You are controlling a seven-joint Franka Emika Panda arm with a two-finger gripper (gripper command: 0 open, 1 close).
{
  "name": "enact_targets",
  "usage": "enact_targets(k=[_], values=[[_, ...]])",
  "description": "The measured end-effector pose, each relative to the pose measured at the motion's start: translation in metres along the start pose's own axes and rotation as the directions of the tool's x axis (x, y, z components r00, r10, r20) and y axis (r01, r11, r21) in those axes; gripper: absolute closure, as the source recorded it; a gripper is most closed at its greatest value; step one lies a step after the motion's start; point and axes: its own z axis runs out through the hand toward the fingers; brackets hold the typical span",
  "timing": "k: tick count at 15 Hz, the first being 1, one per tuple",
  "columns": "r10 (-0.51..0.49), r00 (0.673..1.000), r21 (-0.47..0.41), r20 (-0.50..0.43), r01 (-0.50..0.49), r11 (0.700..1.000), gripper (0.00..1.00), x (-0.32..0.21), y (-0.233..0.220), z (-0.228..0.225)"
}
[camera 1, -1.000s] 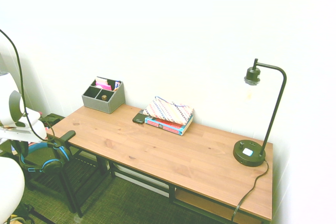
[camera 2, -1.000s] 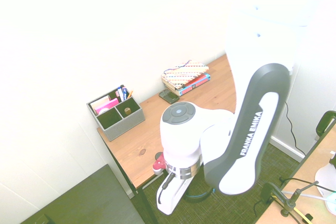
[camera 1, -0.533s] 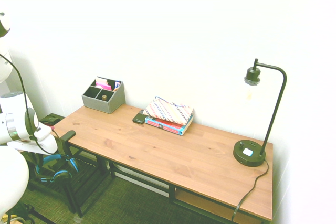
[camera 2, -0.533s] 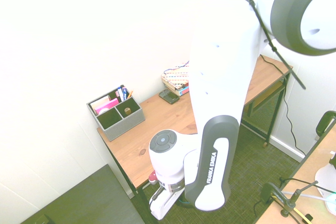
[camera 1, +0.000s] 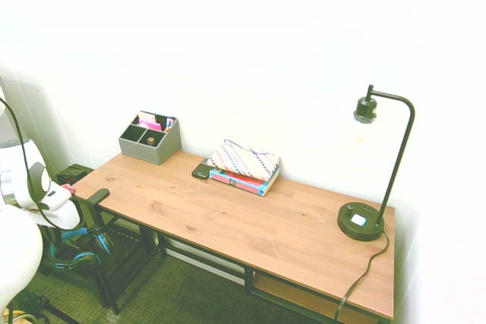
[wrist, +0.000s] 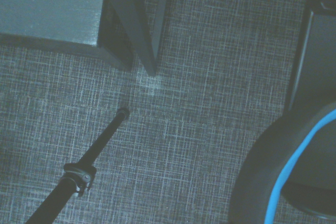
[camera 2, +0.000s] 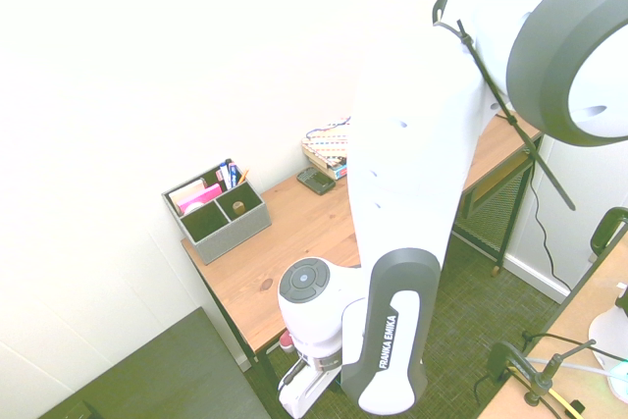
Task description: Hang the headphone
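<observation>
At the far left of the first exterior view we found the arm bent low beside the end of the bench [camera 1: 228,221], its gripper [camera 1: 64,221] pointing down toward the floor. The headphone [camera 1: 76,250] hung just below it, blue band curving between the black cups, close to the dark hook [camera 1: 99,196] that juts from the bench's corner. The arm's white body hid the jaws from us in both exterior views; we took them to be shut, most likely on the headphone's band, though the grip itself could not be seen. The wrist view gave us carpet [wrist: 199,103], a dark bench leg [wrist: 134,19], a thin black rod and the blue-edged band [wrist: 294,166] sweeping in at one corner.

We judged the task well advanced but not finished: the headphone was carried and brought down to the hook's side. Whether its band already rested over the hook we could not tell, and the release was still to come.

Further right, the grey organizer [camera 1: 149,139], books [camera 1: 244,166] and lamp [camera 1: 372,180] stood apart.
</observation>
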Motion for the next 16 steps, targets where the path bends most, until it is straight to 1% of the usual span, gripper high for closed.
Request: enact_targets(k=[4, 8, 10, 12, 14, 16], values=[[0.01, 1.0, -0.005, 0.001, -0.01, 1.0, 0.0, 0.008, 0.005, 0.002], [0.044, 0.999, 0.015, 0.004, -0.044, 0.999, 0.0, 0.031, 0.012, -0.02], [0.063, 0.998, 0.058, 0.004, -0.063, 0.996, 0.0, 0.06, 0.015, -0.049], [0.072, 0.997, 0.095, 0.004, -0.072, 0.993, 0.0, 0.096, 0.025, -0.088], [0.054, 0.999, 0.09, 0.004, -0.054, 0.994, 0.0, 0.132, 0.048, -0.126], [0.013, 1.0, 0.071, 0.008, -0.014, 0.997, 0.0, 0.17, 0.078, -0.161]])
